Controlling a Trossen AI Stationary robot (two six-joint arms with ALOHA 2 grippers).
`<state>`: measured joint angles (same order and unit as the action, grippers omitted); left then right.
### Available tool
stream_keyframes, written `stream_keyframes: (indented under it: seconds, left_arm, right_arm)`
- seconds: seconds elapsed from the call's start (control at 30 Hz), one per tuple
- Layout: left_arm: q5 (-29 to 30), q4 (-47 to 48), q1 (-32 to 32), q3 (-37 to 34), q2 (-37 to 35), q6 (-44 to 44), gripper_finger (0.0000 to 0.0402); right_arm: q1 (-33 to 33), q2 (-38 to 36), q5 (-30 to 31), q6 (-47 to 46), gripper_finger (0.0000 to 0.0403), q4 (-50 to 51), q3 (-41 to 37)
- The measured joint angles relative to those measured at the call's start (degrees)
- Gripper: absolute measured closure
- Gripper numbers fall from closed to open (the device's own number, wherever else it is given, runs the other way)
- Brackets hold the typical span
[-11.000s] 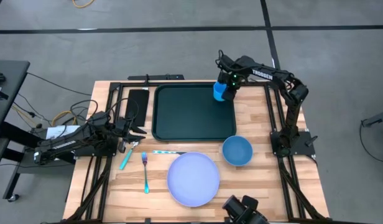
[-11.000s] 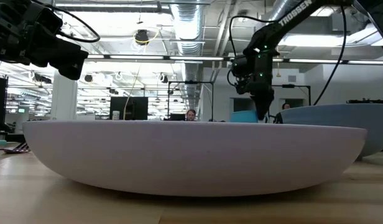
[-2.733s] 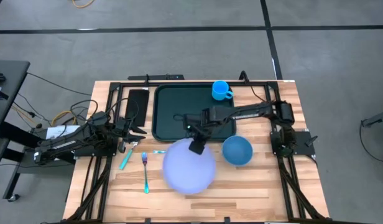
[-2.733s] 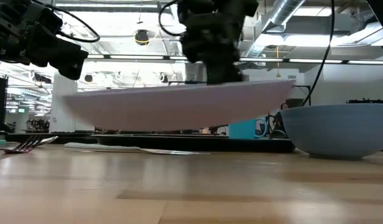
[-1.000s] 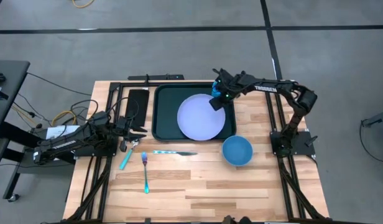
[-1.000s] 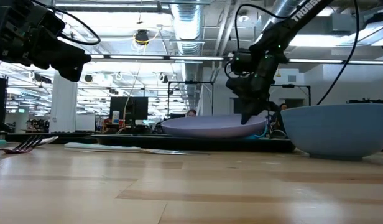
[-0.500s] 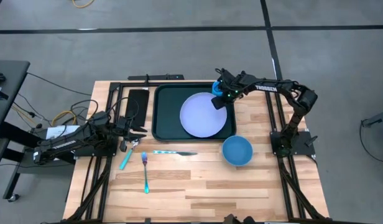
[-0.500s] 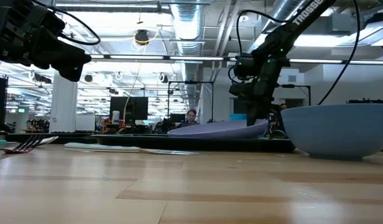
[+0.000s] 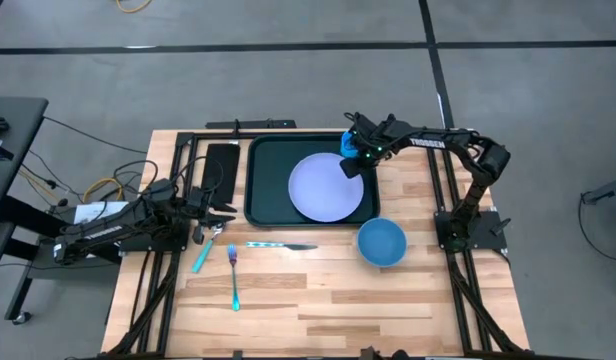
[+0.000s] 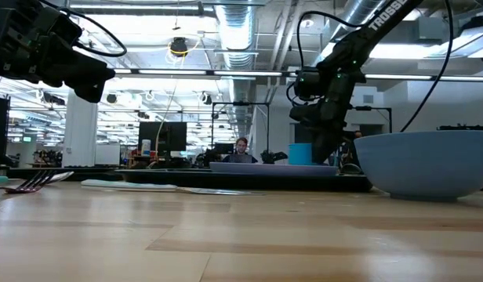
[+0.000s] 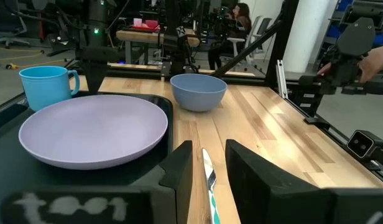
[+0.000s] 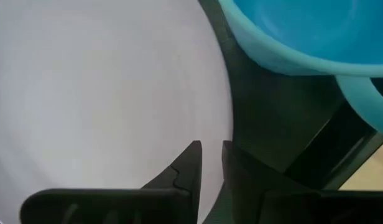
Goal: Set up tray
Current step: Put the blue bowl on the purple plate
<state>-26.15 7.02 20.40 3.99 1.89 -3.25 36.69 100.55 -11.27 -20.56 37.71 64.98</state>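
Observation:
The lavender plate (image 9: 326, 188) lies flat on the dark green tray (image 9: 268, 170), beside a blue cup (image 9: 350, 142) in the tray's far right corner. My right gripper (image 9: 352, 165) points steeply down at the plate's far right rim. In the right wrist view its fingers (image 12: 193, 157) stand a little apart, with the rim (image 12: 217, 124) running into the gap. My left gripper (image 9: 213, 207) waits open and holding nothing at the table's left edge, level above the table. My right gripper's fingers stand on either side of the plate's far right rim (image 12: 217, 124), coming from above. Whether they touch it I cannot tell. The plate (image 10: 273, 166) rests flat on the tray.
A blue bowl (image 9: 381, 242) stands on the table near the tray's near right corner. A knife (image 9: 278, 245), a fork (image 9: 233, 275) and a teal-handled spoon (image 9: 202, 256) lie at the near left. A narrow black rectangle (image 9: 220, 168) lies left of the tray.
The plate hung tilted a second ago, its right rim raised under my right gripper. That rim has sunk, and the plate now lies flat on the tray. It has shifted slightly toward the cup. The gripper itself has moved and turned.

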Motion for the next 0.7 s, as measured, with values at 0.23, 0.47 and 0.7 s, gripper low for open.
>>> stream_keyframes:
  seconds: [0.23, 0.47, 0.7]
  left_arm:
    - [0.00, 0.01, 0.00, 0.00, 0.00, 0.00, 0.0317]
    - [0.02, 0.01, 0.01, 0.00, 0.00, 0.00, 0.0317]
    - [0.02, 0.01, 0.01, 0.00, 0.00, 0.00, 0.0317]
  right_arm:
    - [0.06, -3.27, -0.92, 0.94, 0.0346, 2.74, 2.39]
    - [-4.30, -12.48, -0.76, 2.66, 0.0346, 12.03, 3.24]
    - [-16.74, -20.90, 1.91, 1.92, 0.0346, 27.20, 3.24]
